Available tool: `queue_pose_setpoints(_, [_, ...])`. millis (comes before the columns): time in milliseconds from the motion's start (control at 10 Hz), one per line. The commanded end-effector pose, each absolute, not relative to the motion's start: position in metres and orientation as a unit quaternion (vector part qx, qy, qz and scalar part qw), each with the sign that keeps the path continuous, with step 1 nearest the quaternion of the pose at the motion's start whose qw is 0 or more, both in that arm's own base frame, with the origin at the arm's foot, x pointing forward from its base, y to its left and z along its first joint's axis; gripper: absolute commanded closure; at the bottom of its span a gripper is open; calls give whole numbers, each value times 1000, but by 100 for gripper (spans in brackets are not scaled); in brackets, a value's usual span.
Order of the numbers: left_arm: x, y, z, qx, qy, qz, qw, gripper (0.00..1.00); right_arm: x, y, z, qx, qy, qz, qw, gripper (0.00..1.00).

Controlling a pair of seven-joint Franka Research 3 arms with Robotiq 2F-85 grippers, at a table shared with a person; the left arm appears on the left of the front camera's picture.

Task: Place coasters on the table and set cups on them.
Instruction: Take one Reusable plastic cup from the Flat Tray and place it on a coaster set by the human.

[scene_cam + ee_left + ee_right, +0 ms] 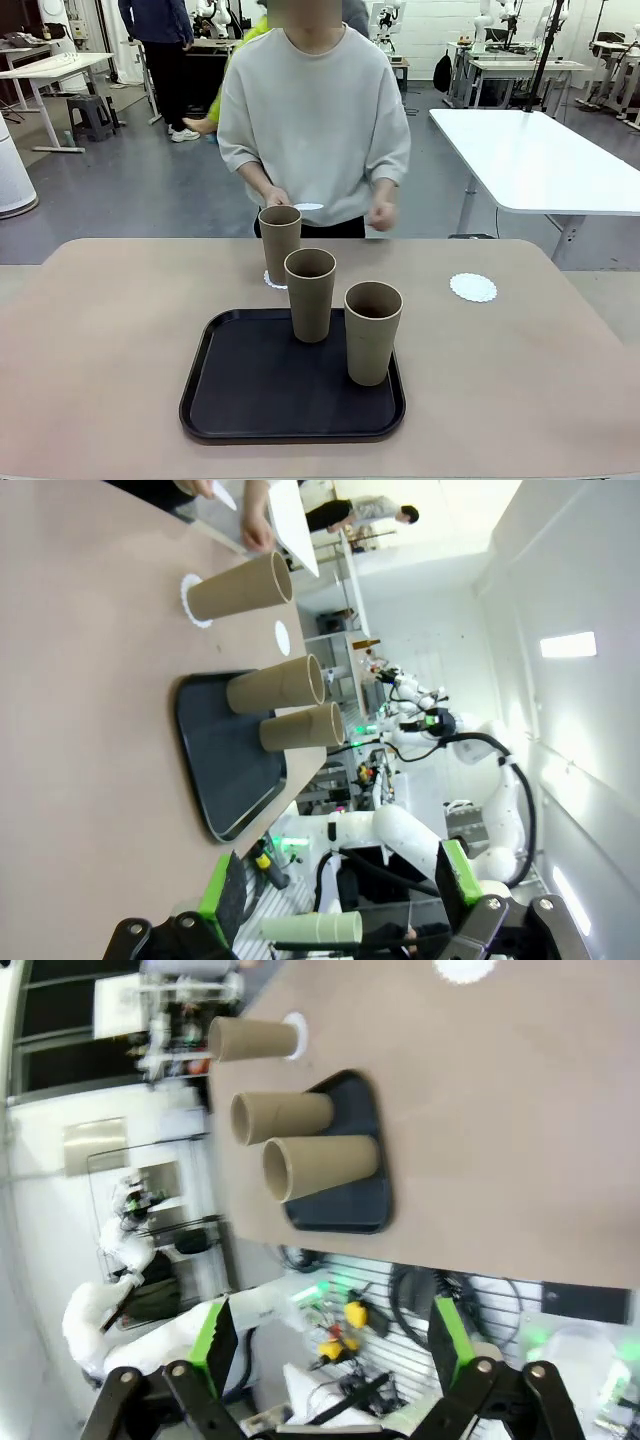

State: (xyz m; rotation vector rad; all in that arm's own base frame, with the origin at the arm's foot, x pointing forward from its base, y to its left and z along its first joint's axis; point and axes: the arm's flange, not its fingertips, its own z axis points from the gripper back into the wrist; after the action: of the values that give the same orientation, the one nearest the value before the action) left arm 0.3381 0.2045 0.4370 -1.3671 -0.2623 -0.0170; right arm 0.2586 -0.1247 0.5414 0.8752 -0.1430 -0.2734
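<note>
Tan tumblers [310, 293] stand close on the black tray [250, 390], so the left gripper [340, 905] or right gripper [333, 1348], both with jaws wide apart, could topple the eleven-o'clock neighbour while reaching for the five-o'clock tumbler [372, 332].

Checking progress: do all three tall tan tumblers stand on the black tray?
No: two tumblers stand on the tray; the third stands on a white lacy coaster on the beige table.

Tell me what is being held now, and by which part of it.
The person's hand holds a coaster by its edge. The left gripper and the right gripper hold nothing.
</note>
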Motion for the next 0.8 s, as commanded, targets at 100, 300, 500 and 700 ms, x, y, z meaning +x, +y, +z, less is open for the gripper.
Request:
queue_pose_setpoints(100, [337,204,437,-625,-127,-4,770,0,278,-89,579,183,-26,-34,982,0])
queue_pose_setpoints(300, [337,204,437,-625,-127,-4,770,0,293,-53,572,91,-59,33,994,0])
queue_pose_setpoints(500, [337,204,437,-625,-127,-4,770,0,294,-19,549,57,-94,102,989,0])
queue_pose_setpoints(700, [337,204,437,-625,-127,-4,770,0,288,-13,529,86,-95,182,975,0])
